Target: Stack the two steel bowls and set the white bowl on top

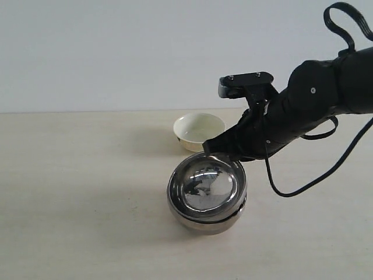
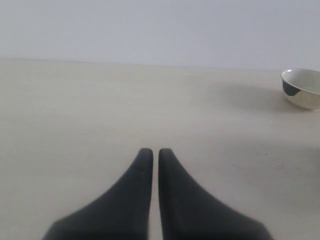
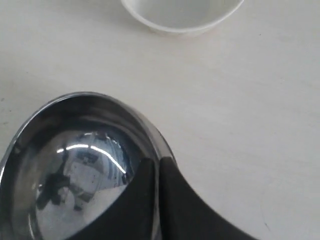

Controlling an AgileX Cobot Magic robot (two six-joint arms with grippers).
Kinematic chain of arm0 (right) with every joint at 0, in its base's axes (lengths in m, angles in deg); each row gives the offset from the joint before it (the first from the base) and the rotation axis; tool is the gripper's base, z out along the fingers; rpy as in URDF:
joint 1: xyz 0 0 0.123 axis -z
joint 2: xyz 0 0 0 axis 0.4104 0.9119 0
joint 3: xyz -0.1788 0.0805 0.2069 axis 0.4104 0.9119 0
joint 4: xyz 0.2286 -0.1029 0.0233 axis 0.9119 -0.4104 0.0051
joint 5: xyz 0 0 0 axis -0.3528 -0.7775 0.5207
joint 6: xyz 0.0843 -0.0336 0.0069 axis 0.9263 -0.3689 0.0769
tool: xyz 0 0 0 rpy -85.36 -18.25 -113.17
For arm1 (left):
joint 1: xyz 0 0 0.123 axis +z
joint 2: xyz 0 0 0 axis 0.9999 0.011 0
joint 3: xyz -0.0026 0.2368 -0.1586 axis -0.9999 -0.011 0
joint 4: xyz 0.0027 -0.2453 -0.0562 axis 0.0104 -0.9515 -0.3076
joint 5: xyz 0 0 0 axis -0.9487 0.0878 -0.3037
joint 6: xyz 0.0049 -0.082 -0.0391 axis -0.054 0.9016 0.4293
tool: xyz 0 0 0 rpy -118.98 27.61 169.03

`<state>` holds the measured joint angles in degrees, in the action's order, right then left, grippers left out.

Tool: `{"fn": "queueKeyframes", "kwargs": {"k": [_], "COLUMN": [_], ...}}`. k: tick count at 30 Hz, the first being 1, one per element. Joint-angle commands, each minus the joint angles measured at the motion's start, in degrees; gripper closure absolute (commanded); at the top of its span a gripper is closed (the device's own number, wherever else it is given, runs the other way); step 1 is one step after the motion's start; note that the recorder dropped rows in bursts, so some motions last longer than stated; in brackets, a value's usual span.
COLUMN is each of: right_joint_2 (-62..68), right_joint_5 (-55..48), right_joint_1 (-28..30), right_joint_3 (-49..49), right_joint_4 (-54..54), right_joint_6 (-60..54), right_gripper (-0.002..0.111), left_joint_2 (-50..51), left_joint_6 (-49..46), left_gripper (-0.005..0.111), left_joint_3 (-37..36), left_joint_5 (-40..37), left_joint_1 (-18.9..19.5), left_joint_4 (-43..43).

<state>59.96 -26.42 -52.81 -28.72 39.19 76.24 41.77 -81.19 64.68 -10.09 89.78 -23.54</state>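
The two steel bowls sit nested near the table's middle: the upper steel bowl [image 1: 207,184] rests tilted inside the lower steel bowl [image 1: 205,223]. My right gripper [image 1: 208,151] is shut on the upper bowl's far rim, one finger inside and one outside, as the right wrist view shows at the gripper [image 3: 157,162] and the bowl [image 3: 75,165]. The white bowl [image 1: 199,129] stands upright just behind the stack, apart from it, and also shows in the wrist views [image 3: 182,15] [image 2: 302,89]. My left gripper [image 2: 155,152] is shut and holds nothing over bare table.
The pale tabletop [image 1: 81,192] spreads wide on the left of the bowls. A black cable [image 1: 303,185] hangs in a loop from the right arm, just right of the stack. A plain wall [image 1: 116,52] backs the table.
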Motion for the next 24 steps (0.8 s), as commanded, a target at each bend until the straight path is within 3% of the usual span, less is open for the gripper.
{"fn": "queueKeyframes", "kwargs": {"k": [1,16,24], "right_joint_2": [3.0,2.9,4.3], "right_joint_5": [1.2,4.4,15.2], "right_joint_1": [0.1,0.1,-1.2], "right_joint_3": [0.1,-0.1,-0.1], "right_joint_4": [-1.5,0.0,3.6], "right_joint_6": [0.6,1.5,2.3], "right_gripper": [0.108,0.108,0.108], "left_joint_2": [-0.2,-0.2,-0.2], "left_joint_6": [0.3,0.3,0.3], "left_gripper": [0.103,0.103,0.103], "left_joint_3": [-0.2,-0.2,-0.2], "left_joint_5": [0.4,0.4,0.4], "left_joint_1": [-0.3,-0.3,-0.3], "left_joint_4": [0.0,0.0,0.0]}}
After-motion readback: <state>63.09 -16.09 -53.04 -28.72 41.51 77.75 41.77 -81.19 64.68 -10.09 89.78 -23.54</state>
